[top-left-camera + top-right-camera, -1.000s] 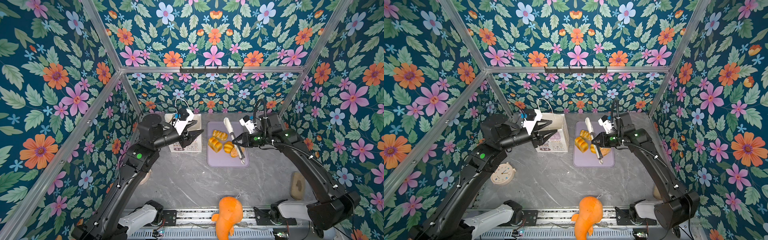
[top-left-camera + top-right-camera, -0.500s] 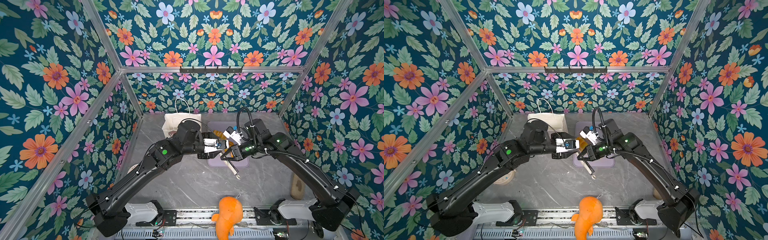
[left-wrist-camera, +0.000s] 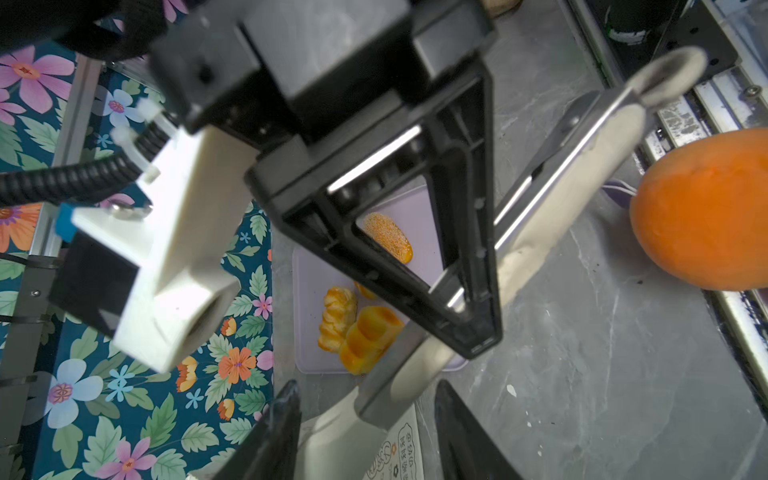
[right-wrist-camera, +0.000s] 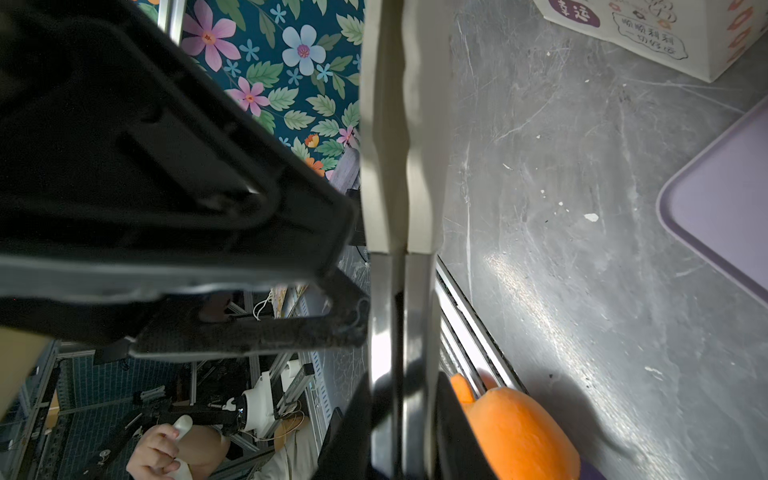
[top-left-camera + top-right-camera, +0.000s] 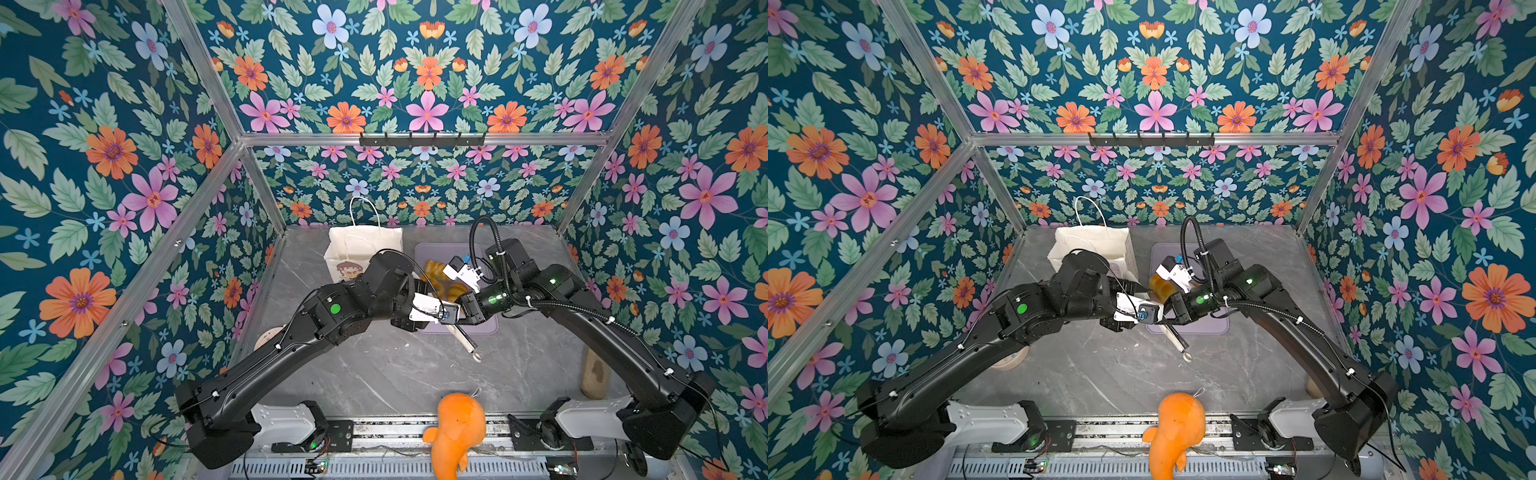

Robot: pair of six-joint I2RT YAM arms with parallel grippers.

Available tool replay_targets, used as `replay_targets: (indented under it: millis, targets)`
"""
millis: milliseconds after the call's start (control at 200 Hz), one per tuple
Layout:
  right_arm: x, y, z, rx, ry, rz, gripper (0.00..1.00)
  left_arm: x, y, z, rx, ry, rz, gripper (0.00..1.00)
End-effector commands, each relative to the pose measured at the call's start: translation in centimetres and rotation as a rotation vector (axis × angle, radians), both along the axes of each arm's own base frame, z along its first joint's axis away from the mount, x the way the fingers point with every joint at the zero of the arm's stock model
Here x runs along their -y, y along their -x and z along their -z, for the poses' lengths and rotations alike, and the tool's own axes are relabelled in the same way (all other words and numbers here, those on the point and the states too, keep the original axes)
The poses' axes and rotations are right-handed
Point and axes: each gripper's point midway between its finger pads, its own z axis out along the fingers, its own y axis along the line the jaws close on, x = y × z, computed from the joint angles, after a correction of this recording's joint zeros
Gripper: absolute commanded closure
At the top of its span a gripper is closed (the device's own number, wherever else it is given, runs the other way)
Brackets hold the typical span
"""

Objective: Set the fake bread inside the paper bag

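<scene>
Four pieces of fake bread lie on a purple tray (image 3: 307, 291): a seeded roll (image 3: 388, 241), a braided roll (image 3: 338, 318), a blocky loaf (image 3: 370, 343) and another roll, mostly hidden. They also show in a top view, fake bread (image 5: 440, 270). The white paper bag (image 5: 365, 249) (image 5: 1092, 245) stands upright left of the tray. My right gripper (image 4: 405, 415) is shut on cream-and-metal tongs (image 5: 466, 341) above the tray's front edge. My left gripper (image 3: 365, 388) is open, its fingers on either side of the tongs' cream tip (image 3: 332, 432).
An orange plush toy (image 5: 457, 432) sits at the front edge by the rail. A small round clock (image 5: 1013, 361) lies at the left wall under my left arm. A beige object (image 5: 594, 370) stands at the right wall. Both arms meet mid-table.
My left arm has swung from the bag to the middle. My right gripper has carried the tongs off the tray toward the front. In the last half second both barely moved.
</scene>
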Motion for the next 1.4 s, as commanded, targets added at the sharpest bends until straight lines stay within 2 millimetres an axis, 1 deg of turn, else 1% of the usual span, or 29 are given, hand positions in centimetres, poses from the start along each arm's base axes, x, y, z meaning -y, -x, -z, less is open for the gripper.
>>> replay_targets:
  millis: [0, 80, 190, 300, 410, 470, 620, 700, 765, 850, 1045, 1145, 1230, 1390]
  targets:
    - [-0.3, 0.7, -0.3, 0.0, -0.028, -0.041, 0.79, -0.4, 0.3, 0.9, 0.009, -0.046, 0.018, 0.47]
    - [-0.4, 0.8, -0.3, -0.003, -0.032, -0.048, 0.79, -0.3, 0.3, 1.2, 0.015, -0.064, 0.025, 0.47]
    - [-0.5, 1.0, -0.4, -0.007, -0.039, -0.055, 0.79, 0.0, 0.4, 1.7, 0.023, -0.09, 0.039, 0.5]
    - [-0.7, 1.0, -0.3, -0.018, -0.039, -0.057, 0.79, 0.5, 0.8, 2.2, 0.026, -0.105, 0.055, 0.55]
    - [-0.7, 0.9, -0.1, -0.027, -0.035, -0.057, 0.79, 0.7, 0.5, 2.8, 0.056, -0.144, 0.038, 0.61]
    - [-0.8, 0.9, -0.1, -0.026, -0.036, -0.055, 0.79, 0.8, 0.4, 3.1, 0.065, -0.156, 0.038, 0.62]
    - [-0.8, 0.8, -0.2, -0.025, -0.04, -0.054, 0.79, 0.9, 0.5, 3.2, 0.081, -0.162, 0.037, 0.62]
    - [-0.9, 0.7, -0.3, -0.026, -0.041, -0.053, 0.79, 1.0, 0.4, 3.4, 0.104, -0.168, 0.031, 0.57]
    - [-0.9, 0.7, -0.3, -0.027, -0.042, -0.052, 0.79, 1.0, 0.5, 3.7, 0.118, -0.178, 0.038, 0.57]
    - [-0.9, 0.7, -0.5, -0.024, -0.044, -0.05, 0.79, 1.1, 0.6, 3.5, 0.126, -0.172, 0.039, 0.57]
    - [-0.7, 0.8, -0.5, -0.017, -0.042, -0.047, 0.79, 1.3, 0.8, 3.4, 0.127, -0.168, 0.042, 0.69]
    - [-0.7, 0.8, -0.7, -0.002, -0.05, -0.045, 0.76, 1.2, 0.7, 3.4, 0.129, -0.172, 0.038, 0.77]
    - [-0.5, 0.6, -0.7, 0.031, -0.045, -0.033, 0.7, 1.2, 0.8, 3.5, 0.122, -0.168, 0.033, 0.77]
    - [-0.3, 0.2, -0.5, 0.059, -0.03, -0.019, 0.65, 1.0, 0.8, 3.0, 0.125, -0.133, 0.014, 0.78]
